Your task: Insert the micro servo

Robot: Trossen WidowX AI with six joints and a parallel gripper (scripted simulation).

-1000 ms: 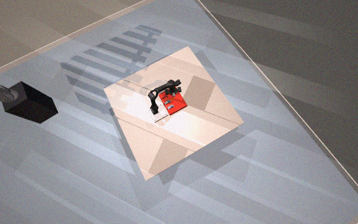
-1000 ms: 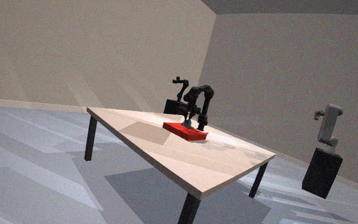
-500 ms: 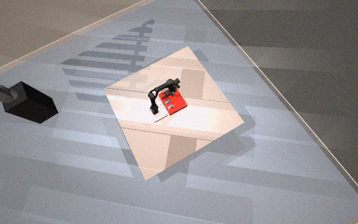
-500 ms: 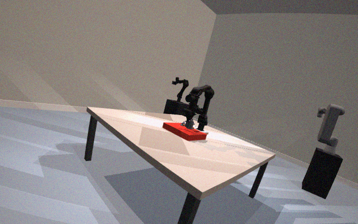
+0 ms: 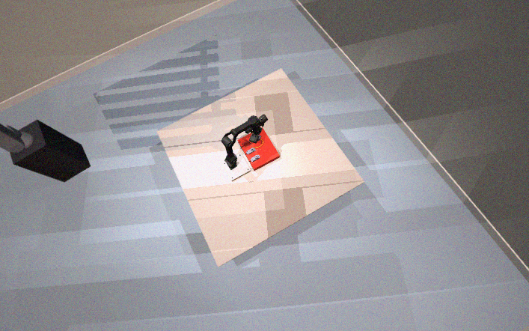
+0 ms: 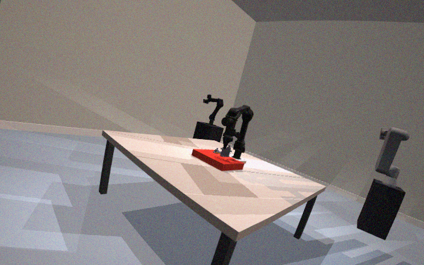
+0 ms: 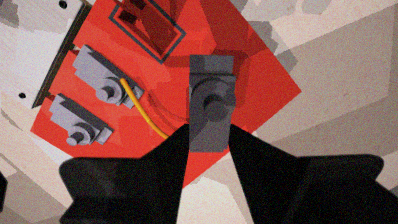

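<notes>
My gripper [image 7: 208, 129] [image 6: 226, 146] is shut on the loose grey micro servo [image 7: 211, 100] [image 6: 225, 151] and holds it above the red deck [image 7: 270, 95] [image 5: 268, 157] [image 6: 207, 156]. Its round output shaft faces the wrist camera, so it points up. The marked empty pocket [image 7: 150, 31], dark-outlined, lies up and left of the servo in the wrist view; its long side runs diagonally to the servo's. An orange cable [image 7: 145, 116] [image 5: 263, 144] comes from behind the left finger and reaches over a seated servo. The servo's underside and gap to the deck are hidden.
Two seated servos [image 7: 102, 75] [image 7: 80, 120] stand on the deck, left of the held one in the wrist view. A white base plate [image 7: 35, 45] [image 5: 240, 172] adjoins the deck. The deck rests on a wooden table [image 5: 319, 164] [image 6: 161, 157].
</notes>
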